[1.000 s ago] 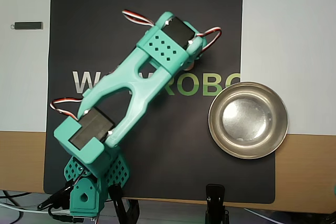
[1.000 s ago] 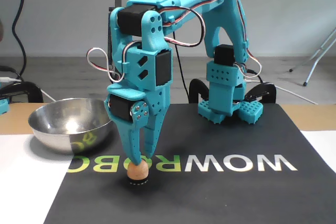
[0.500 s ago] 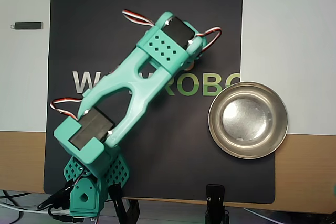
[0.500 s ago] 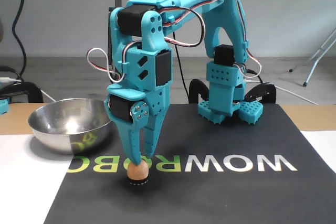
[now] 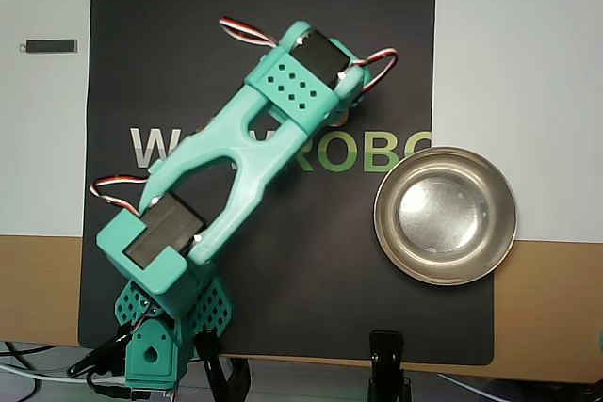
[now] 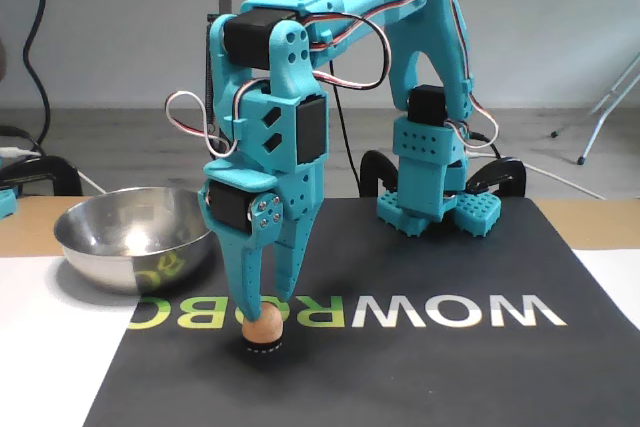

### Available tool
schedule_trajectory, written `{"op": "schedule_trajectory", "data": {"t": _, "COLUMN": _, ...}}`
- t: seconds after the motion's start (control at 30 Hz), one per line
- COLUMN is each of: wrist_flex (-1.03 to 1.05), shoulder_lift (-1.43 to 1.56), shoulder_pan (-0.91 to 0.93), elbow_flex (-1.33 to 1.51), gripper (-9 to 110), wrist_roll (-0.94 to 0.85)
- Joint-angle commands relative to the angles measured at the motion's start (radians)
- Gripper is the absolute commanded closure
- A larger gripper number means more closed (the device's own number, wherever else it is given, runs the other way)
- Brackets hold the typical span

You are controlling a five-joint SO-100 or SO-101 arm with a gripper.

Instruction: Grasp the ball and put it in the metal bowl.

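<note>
- Looking down in the overhead view, the teal arm (image 5: 236, 167) stretches from its base at the near edge of the black mat (image 5: 396, 54) up to the printed lettering, and its upper body hides both the claw and the ball, so nothing about the grip can be told from above.
- The metal bowl (image 5: 504, 185) sits at the mat's right edge in this view, half over that edge onto the surface (image 5: 518, 44), and is empty.
- Turning to the fixed view, the claw (image 6: 262, 307) points straight down with its fingers (image 6: 248, 282) narrowed to a slim gap, tips straddling the top of the ball (image 6: 262, 328).
- The ball rests on a small dark ring on the mat's lettering, well back from the mat's front edge; whether the tips actually pinch it cannot be told.
- The ball looks small, smooth, round and probably light, so it would likely squirt out under a high pinch; the tips seem better placed lower, at its widest girth.
- The bowl (image 6: 100, 247) stands to the left here, near but apart from the ball, its rim higher than the ball.
</note>
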Motion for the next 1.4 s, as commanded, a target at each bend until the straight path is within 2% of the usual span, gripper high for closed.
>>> {"op": "schedule_trajectory", "data": {"t": 0.0, "wrist_flex": -0.005, "shoulder_lift": 0.057, "shoulder_pan": 0.002, "elbow_flex": -0.034, "gripper": 60, "wrist_roll": 0.006}}
{"op": "schedule_trajectory", "data": {"t": 0.7, "wrist_flex": -0.008, "shoulder_lift": 0.052, "shoulder_pan": 0.002, "elbow_flex": -0.014, "gripper": 59, "wrist_roll": 0.006}}
{"op": "schedule_trajectory", "data": {"t": 0.93, "wrist_flex": -0.097, "shoulder_lift": 0.052, "shoulder_pan": 0.017, "elbow_flex": 0.055, "gripper": 59, "wrist_roll": 0.006}}
{"op": "schedule_trajectory", "data": {"t": 1.37, "wrist_flex": -0.098, "shoulder_lift": 0.06, "shoulder_pan": 0.021, "elbow_flex": 0.095, "gripper": 59, "wrist_roll": 0.005}}
